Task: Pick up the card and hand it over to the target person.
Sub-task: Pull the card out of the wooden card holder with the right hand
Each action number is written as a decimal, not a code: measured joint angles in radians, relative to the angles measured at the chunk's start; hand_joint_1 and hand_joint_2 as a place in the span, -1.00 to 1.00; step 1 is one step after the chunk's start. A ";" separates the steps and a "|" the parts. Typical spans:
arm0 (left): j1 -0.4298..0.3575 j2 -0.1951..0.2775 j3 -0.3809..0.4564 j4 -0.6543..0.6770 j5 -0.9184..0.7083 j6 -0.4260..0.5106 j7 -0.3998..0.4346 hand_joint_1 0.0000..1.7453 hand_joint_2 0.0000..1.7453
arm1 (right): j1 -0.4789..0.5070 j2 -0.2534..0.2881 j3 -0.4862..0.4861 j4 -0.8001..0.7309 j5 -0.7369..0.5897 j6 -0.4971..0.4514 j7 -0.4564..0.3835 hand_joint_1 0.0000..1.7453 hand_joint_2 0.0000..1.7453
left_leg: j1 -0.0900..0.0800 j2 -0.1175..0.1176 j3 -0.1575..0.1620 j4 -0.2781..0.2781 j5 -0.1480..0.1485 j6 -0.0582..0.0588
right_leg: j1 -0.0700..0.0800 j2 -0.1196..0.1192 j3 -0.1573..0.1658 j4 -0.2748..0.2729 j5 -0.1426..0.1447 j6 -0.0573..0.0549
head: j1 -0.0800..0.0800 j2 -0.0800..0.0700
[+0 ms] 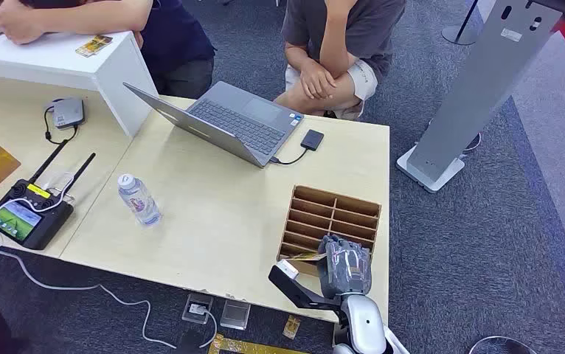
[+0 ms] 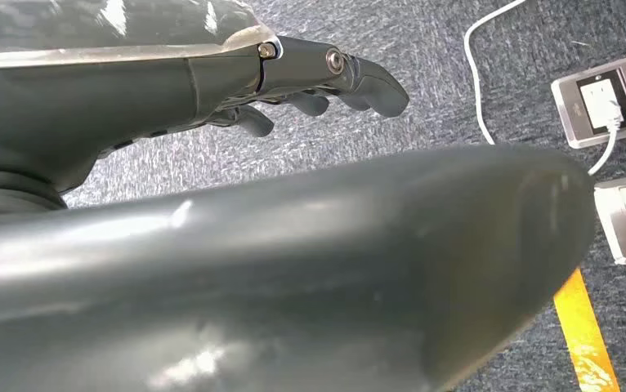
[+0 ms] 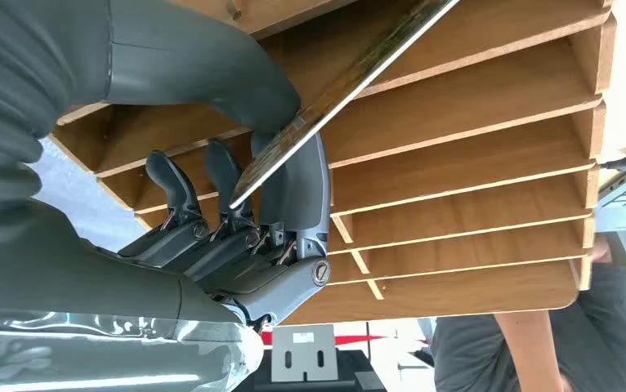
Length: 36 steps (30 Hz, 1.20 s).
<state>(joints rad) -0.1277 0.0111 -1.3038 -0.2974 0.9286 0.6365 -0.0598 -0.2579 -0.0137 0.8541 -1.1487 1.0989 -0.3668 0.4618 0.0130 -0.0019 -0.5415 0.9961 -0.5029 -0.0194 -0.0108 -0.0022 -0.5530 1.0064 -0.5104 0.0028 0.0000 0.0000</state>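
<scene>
From the head view I see my right hand (image 1: 344, 265) at the near end of the slotted wooden card rack (image 1: 331, 220) on the pale wooden desk (image 1: 213, 214), a thin patterned card (image 1: 303, 257) sticking out beside its fingers. Two people sit beyond the desk, past an open grey laptop (image 1: 224, 122); a clear plastic water bottle (image 1: 139, 199) stands mid-desk.

My left wrist view shows the left hand (image 2: 310, 82) over grey carpet, fingers stretched out, holding nothing.

My right wrist view shows the card (image 3: 338, 90) pinched between thumb and fingers (image 3: 297, 192), slanting across the rack's dividers (image 3: 473, 163).
</scene>
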 joint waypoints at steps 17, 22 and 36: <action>0.000 -0.010 0.001 0.001 -0.007 0.015 0.003 -1.00 -1.00 | 0.002 -0.005 -0.021 0.001 -0.113 -0.038 -0.026 0.80 1.00 | 0.000 0.000 0.001 0.000 0.000 0.000 | 0.000 0.000 0.001 0.000 0.000 0.000 | 0.000 0.000; 0.000 -0.009 -0.003 -0.001 -0.011 0.016 0.011 -1.00 -1.00 | 0.000 -0.007 -0.020 0.002 -0.147 -0.051 -0.017 0.88 1.00 | 0.000 0.000 0.001 -0.001 0.000 0.000 | 0.000 0.000 0.001 -0.001 0.000 0.000 | 0.000 0.000; 0.000 0.003 -0.001 -0.003 -0.013 -0.001 0.023 -1.00 -1.00 | 0.002 0.022 -0.077 -0.009 -0.480 -0.089 -0.134 1.00 1.00 | 0.000 0.000 0.002 -0.001 0.001 0.000 | 0.000 0.000 0.002 -0.001 0.001 0.000 | 0.000 0.000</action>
<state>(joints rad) -0.1275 0.0137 -1.3053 -0.3000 0.9152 0.6360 -0.0372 -0.2558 0.0079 0.7774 -1.1577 0.6189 -0.4561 0.3282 0.0130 -0.0014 -0.5392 0.9955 -0.5022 -0.0192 -0.0108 -0.0018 -0.5509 1.0058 -0.5097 0.0026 0.0000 0.0000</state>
